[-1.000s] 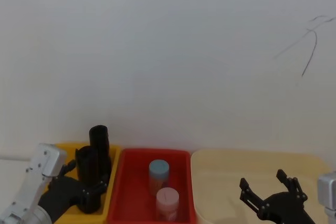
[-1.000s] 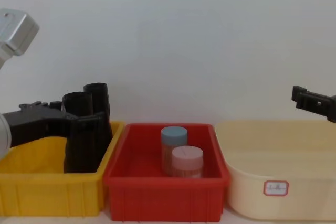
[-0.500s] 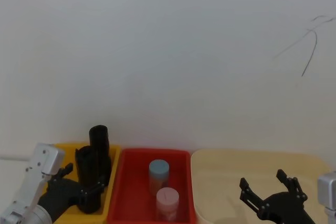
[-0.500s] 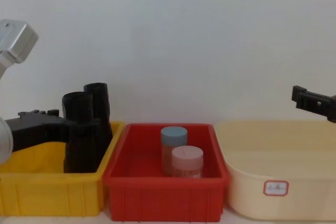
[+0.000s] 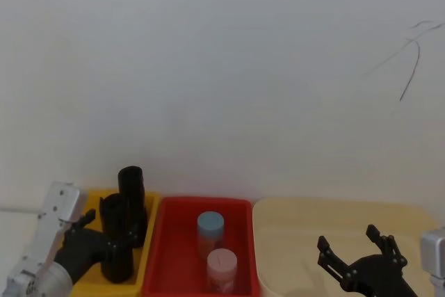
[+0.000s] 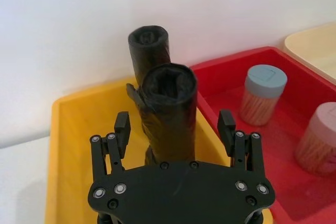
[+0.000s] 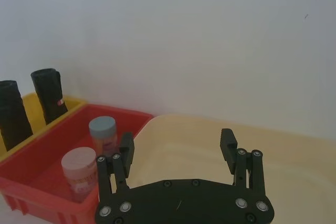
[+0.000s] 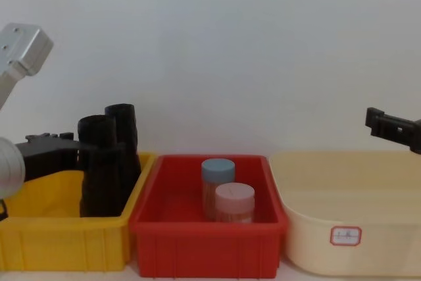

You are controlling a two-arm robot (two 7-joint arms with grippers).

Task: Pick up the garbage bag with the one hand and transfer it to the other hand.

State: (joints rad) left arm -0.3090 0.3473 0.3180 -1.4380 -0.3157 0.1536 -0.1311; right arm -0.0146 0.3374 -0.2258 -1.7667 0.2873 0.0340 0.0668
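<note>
Two black rolls stand upright in the yellow bin (image 8: pixel 66 241). The nearer one is the garbage bag (image 6: pixel 169 103), also seen in the head view (image 5: pixel 115 215) and chest view (image 8: pixel 97 137). The second roll (image 6: pixel 149 45) stands just behind it. My left gripper (image 6: pixel 174 125) is open, one finger on each side of the garbage bag at mid height, with a gap on both sides. It reaches in from the left (image 5: pixel 115 247) (image 8: pixel 92 154). Over the cream bin (image 8: pixel 368 241), my right gripper (image 7: pixel 176 144) is open and holds nothing; the head view shows it low at the right (image 5: pixel 354 250).
A red bin (image 8: pixel 204 248) sits between the yellow and cream bins, holding a blue-lidded jar (image 8: pixel 218 169) and a pink-lidded jar (image 8: pixel 235 197). A white wall stands close behind all three bins. The bins touch side by side.
My left gripper has moved a little around the garbage bag toward the back wall. The bag stays standing in the yellow bin. The right gripper has not moved.
</note>
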